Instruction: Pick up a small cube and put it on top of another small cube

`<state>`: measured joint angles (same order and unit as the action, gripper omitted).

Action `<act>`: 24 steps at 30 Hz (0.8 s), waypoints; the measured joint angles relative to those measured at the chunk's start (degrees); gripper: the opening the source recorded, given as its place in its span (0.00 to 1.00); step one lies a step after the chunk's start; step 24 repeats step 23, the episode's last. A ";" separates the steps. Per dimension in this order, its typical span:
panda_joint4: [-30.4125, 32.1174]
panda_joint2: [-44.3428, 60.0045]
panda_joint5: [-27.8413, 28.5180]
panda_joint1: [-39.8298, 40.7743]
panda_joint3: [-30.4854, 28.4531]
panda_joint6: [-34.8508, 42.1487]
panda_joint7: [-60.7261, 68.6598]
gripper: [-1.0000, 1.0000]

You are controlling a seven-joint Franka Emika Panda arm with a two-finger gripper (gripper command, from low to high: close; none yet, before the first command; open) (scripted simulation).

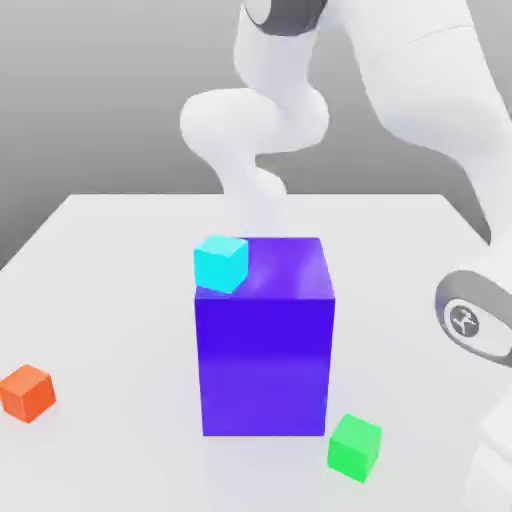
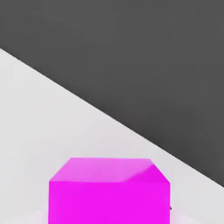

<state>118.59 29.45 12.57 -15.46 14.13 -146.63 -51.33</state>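
So there's this big glossy blue-violet block sitting pretty much in the middle of the white surface, and it blocks a good chunk of the exterior view, including whatever the white robot arm is doing behind it. The arm curves down from the top and disappears behind the block's far edge.

A small cyan cube shows at the block's top corner on the exterior view's left; I can't tell whether it sits on the block or somewhere behind it. A small orange cube sits far out on the exterior view's left, well apart from everything. A small green cube sits near the block's front corner on the exterior view's right, slightly turned.

In the hand view there's a bright magenta cube right up close, flat solid colour, crisp edges, held between the fingers above the white surface with dark background beyond the surface's edge.

The fingers are apart, one on each side of the magenta cube.
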 joint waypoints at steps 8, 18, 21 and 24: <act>15.66 -14.29 -2.72 7.17 0.24 -1.49 10.69 0.00; 30.23 -21.59 -8.19 12.45 -1.39 -9.75 22.90 0.00; 30.10 -17.71 -5.79 11.52 -2.83 -13.41 21.21 1.00; 30.10 -17.71 -5.79 11.52 -2.83 -13.41 21.21 1.00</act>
